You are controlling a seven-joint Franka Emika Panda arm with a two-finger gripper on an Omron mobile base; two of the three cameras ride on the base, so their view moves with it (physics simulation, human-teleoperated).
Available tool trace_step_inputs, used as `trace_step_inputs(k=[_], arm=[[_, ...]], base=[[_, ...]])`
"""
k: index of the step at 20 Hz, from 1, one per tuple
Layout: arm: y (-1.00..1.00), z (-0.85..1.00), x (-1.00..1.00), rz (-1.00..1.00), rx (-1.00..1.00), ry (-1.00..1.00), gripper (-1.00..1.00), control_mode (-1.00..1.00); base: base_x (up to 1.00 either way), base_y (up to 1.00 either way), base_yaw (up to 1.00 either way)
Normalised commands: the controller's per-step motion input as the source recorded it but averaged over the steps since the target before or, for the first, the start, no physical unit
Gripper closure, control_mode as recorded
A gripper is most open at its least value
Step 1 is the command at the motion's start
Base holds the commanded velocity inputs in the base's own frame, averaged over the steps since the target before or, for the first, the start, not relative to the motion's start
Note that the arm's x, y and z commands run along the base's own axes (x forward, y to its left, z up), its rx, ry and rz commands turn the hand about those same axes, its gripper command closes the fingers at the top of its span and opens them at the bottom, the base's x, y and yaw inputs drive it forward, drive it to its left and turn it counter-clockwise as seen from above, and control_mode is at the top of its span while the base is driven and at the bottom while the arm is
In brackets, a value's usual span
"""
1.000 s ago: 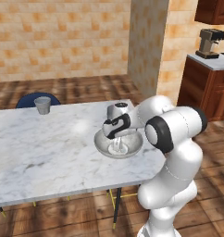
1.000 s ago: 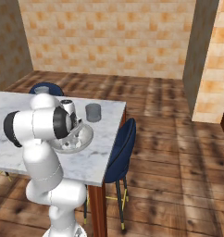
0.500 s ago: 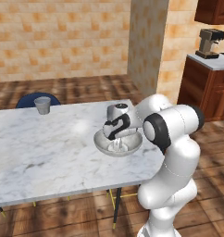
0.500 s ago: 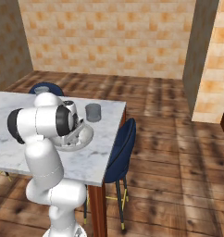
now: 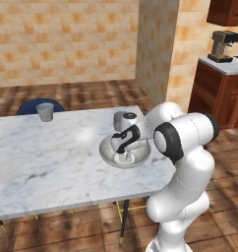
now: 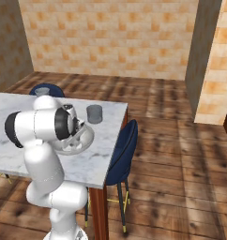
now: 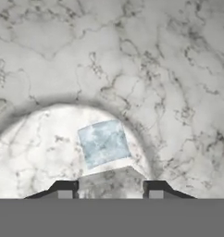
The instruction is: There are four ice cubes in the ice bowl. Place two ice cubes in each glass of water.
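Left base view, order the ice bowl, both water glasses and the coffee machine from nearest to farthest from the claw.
1. Ice bowl, around the claw.
2. Near glass, just behind the bowl.
3. Far glass, at the table's far left edge.
4. Coffee machine, on the counter far right.

pale ice cube (image 7: 104,142) in silvery ice bowl (image 5: 109,150), two grey tumblers (image 5: 45,111)

Even, bright rendered light — soft shadows under the table (image 5: 52,162) and chair (image 6: 122,150); soft glare on the tabletop left of the bowl; all 3 views slightly soft, low-resolution.
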Motion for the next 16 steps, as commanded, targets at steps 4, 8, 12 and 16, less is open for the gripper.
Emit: trace_step_inputs(k=[4, 8, 12, 16], arm=[[-0.04, 0.08, -0.46, -0.11, 0.04, -0.2, 1.0, -1.0], [0.02, 0.81, -0.28, -0.09, 0.12, -0.27, 1.0, -1.0], [0.0, 1.0, -0.04, -0.04, 0.15, -0.12, 1.0, -1.0], [-0.02, 1.0, 0.0, -0.07, 0.08, 0.04, 1.0, -1.0]], base=[[0.0, 0.0, 0.0], [0.0, 0.0, 0.0], [0.0, 0.0, 0.0], [0.0, 0.0, 0.0]])
